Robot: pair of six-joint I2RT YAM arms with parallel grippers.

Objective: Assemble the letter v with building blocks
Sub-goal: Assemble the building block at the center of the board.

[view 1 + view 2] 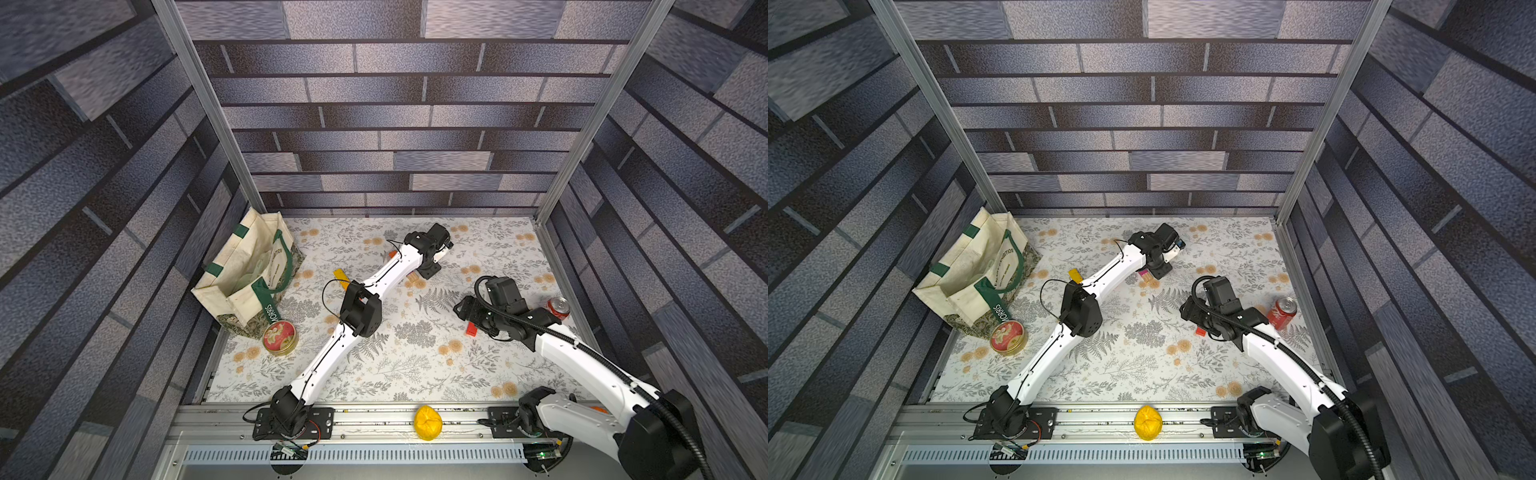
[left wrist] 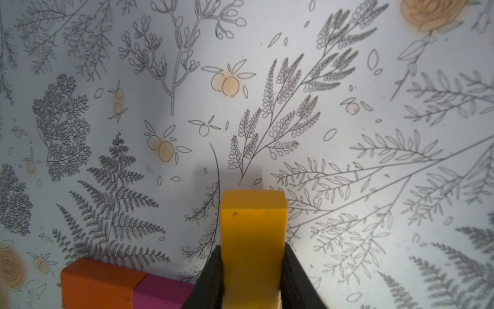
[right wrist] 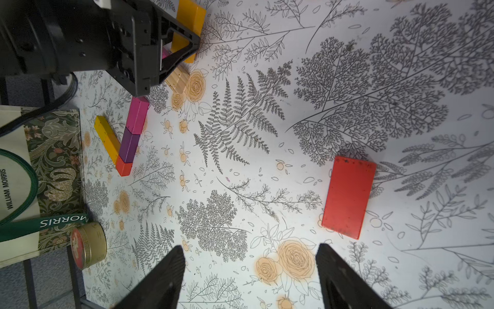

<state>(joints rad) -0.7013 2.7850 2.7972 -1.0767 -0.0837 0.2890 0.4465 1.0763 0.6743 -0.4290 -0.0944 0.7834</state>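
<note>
My left gripper is shut on a yellow block that lies level close over the floral cloth. Beside it lie an orange block and a magenta block, end to end. In the right wrist view a magenta block, a purple block and an orange-red block form one row. A second yellow block slants in to meet that row at the orange-red end. A plain wood block lies by the left gripper. My right gripper is open, just short of a flat red block.
A cream and green tote bag and a round red-lidded tin stand at the left edge. A red soda can is by the right wall. A yellow lump rests on the front rail. The left arm crosses the cloth's middle.
</note>
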